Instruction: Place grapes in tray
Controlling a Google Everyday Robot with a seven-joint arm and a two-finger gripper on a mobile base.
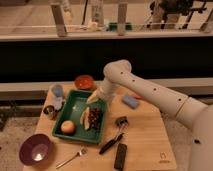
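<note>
Leftmost, a purple bowl (35,148) sits on the tabletop (145,131); next, the green tray (74,107) holds a round orange fruit (68,127), a pale fruit piece (85,119) and, along its right side, the grapes (95,116). Just above them the gripper (95,98) hangs over the tray's far right edge; whether it is clenched or released cannot be told. A small printed mark (161,157) near the right front corner is unreadable.

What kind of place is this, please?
Probably a robot test area, not a home kitchen: a small wooden table holds a green tray and a fork, with a railing behind. The tool hangs over the tray's far edge.
</note>
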